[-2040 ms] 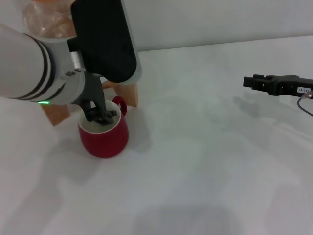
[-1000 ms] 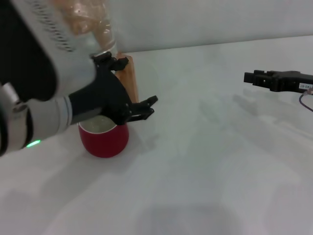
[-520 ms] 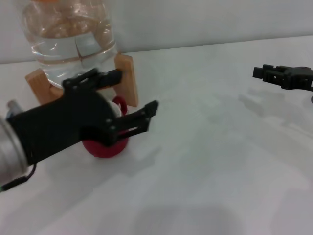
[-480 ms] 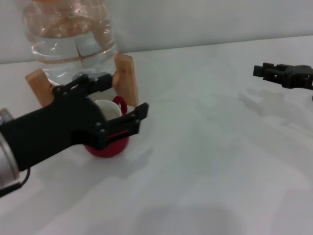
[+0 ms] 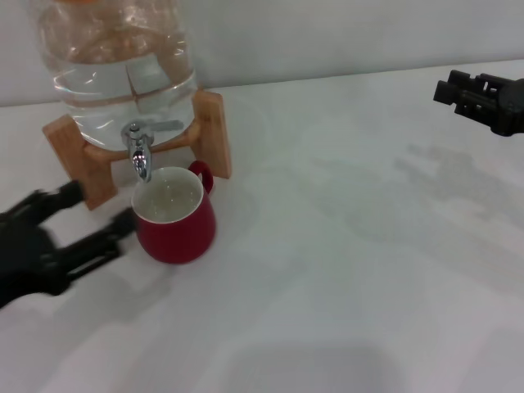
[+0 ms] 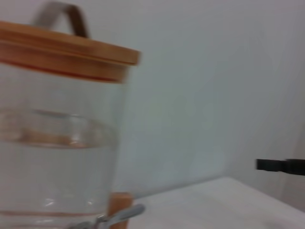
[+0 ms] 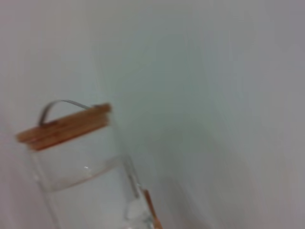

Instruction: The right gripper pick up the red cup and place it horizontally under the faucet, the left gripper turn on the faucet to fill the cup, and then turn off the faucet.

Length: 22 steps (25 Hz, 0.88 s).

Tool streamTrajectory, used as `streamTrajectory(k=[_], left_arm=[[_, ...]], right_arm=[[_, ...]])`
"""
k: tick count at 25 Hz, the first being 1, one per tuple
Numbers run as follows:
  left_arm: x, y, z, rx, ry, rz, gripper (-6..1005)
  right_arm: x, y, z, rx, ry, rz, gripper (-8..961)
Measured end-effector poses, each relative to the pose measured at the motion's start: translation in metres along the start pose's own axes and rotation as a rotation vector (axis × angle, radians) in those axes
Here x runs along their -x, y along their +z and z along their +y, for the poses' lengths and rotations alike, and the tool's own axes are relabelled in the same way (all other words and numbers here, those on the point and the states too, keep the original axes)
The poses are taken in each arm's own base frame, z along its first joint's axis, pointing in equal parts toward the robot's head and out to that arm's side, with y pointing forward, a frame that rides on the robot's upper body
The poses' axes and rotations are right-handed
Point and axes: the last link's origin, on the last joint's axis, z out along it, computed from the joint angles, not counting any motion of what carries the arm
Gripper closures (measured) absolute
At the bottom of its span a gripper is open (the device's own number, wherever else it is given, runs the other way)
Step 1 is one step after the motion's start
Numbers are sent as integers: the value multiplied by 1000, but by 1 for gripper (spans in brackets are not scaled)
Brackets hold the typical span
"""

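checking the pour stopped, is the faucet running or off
Off, as far as shows: no stream falls from the faucet into the upright red cup right beneath its spout.

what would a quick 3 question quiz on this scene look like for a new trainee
1. True or false: the red cup stands upright under the spout of the faucet.
2. Where is the left gripper? A) on the faucet lever B) low over the table beside the cup, clear of the faucet C) inside the cup
3. Fill in: the clear water jar rests on a ____ stand.

Key:
1. True.
2. B; its fingers are spread and hold nothing. The right gripper is far off at the table's right edge.
3. Wooden.
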Motion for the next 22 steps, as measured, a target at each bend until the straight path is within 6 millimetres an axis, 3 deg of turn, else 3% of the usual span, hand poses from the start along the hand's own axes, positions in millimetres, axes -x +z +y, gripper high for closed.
streamTrajectory(k=[13, 19, 22], left_arm=[[43, -106, -62, -151, -241, 386, 123], [51, -131, -81, -267, -278, 452, 123], [53, -135, -85, -288, -294, 486, 123]], right_arm=[[-2, -9, 1, -16, -49, -33, 551], [-13, -17, 4, -34, -122, -17, 551], [-22, -25, 5, -54, -132, -9, 551]])
